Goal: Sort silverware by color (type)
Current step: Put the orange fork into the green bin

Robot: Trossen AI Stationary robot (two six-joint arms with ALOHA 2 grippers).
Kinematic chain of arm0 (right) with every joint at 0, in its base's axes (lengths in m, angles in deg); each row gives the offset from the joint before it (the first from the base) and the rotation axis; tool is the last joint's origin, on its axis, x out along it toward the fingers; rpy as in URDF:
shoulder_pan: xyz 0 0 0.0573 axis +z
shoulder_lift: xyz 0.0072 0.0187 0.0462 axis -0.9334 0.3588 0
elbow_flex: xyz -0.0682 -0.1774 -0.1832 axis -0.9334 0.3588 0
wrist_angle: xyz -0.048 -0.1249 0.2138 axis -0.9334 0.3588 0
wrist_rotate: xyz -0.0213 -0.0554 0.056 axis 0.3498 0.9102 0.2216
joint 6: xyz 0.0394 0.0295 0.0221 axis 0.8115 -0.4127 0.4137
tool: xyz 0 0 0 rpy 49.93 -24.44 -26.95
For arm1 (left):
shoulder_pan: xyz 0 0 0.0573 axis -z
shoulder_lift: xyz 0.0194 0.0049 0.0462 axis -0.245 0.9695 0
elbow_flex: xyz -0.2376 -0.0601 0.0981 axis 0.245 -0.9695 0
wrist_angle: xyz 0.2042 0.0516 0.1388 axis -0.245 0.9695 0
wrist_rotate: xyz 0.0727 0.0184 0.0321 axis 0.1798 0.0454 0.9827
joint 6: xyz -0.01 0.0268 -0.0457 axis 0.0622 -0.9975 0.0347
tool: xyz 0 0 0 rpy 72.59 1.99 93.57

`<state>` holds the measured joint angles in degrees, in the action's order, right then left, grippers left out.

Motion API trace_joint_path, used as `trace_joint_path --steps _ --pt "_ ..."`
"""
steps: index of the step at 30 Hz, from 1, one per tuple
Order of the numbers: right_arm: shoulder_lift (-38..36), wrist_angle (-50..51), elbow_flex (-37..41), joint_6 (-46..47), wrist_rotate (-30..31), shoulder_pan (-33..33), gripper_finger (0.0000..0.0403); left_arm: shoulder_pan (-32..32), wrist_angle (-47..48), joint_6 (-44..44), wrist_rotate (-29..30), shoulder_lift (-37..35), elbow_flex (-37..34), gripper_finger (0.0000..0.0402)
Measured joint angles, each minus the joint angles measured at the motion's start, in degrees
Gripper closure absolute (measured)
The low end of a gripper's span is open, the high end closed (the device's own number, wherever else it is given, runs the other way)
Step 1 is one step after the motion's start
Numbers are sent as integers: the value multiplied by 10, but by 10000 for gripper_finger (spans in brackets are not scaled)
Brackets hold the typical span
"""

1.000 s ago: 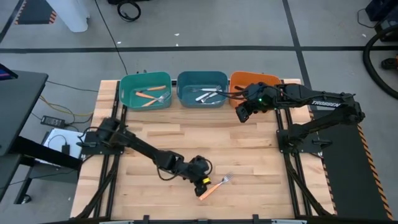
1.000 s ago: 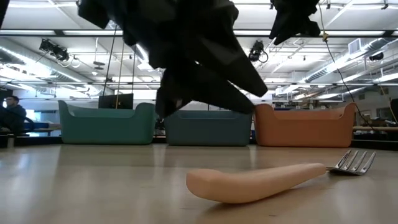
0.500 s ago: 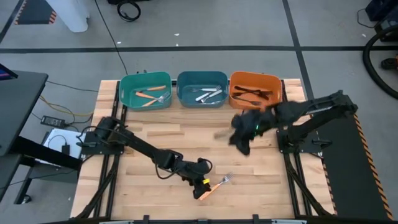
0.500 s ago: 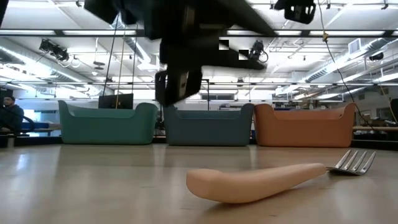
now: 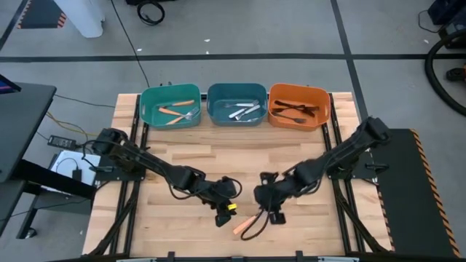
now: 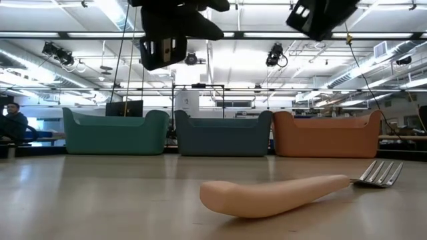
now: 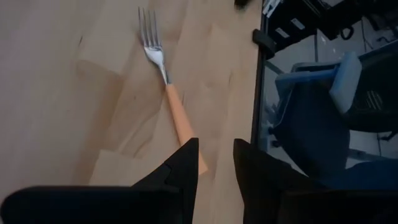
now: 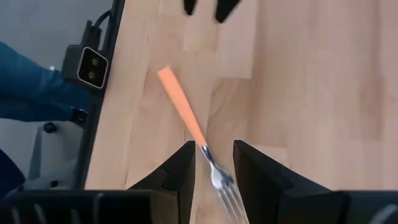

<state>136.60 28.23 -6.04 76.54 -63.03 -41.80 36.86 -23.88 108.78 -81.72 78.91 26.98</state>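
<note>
An orange-handled fork with a silver head [image 6: 280, 194] lies flat on the wooden table near its front edge; its handle [image 5: 241, 226] shows between the two arms in the high view. My left gripper [image 5: 223, 213] hangs open above and just left of the handle's free end [image 7: 200, 163]. My right gripper [image 5: 271, 210] hangs open over the fork's head [image 8: 219, 178]. In the low view both grippers [image 6: 160, 41] [image 6: 320, 17] are well clear of the fork. Neither touches it.
Three bins stand in a row at the far edge: a teal bin [image 5: 148, 109] with orange-handled forks, a blue bin [image 5: 237, 92] with silver forks, an orange bin [image 5: 320, 109] with black forks. Bare tabletop [image 5: 240, 156] lies between the bins and the grippers.
My left gripper has risen from just above the fork and drawn back a little toward the table's left. My right gripper has swung from the orange bin toward the near edge, come down over the fork's head, and rolled about. The fork has stayed in place.
</note>
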Motion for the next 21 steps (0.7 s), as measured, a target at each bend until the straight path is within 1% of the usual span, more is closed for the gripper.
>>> trace_joint_path --steps 4,9,17,21 --pt "46 -42 0 -23 0 14 286 0 22 1 0 -4 0 292" --pt "91 -63 0 -66 1 25 286 -1 19 3 0 -12 0 292" --pt "155 -128 0 -89 2 27 286 -8 22 3 5 -18 0 292" --pt "177 -133 0 -92 2 28 286 -8 28 2 5 -18 0 292"
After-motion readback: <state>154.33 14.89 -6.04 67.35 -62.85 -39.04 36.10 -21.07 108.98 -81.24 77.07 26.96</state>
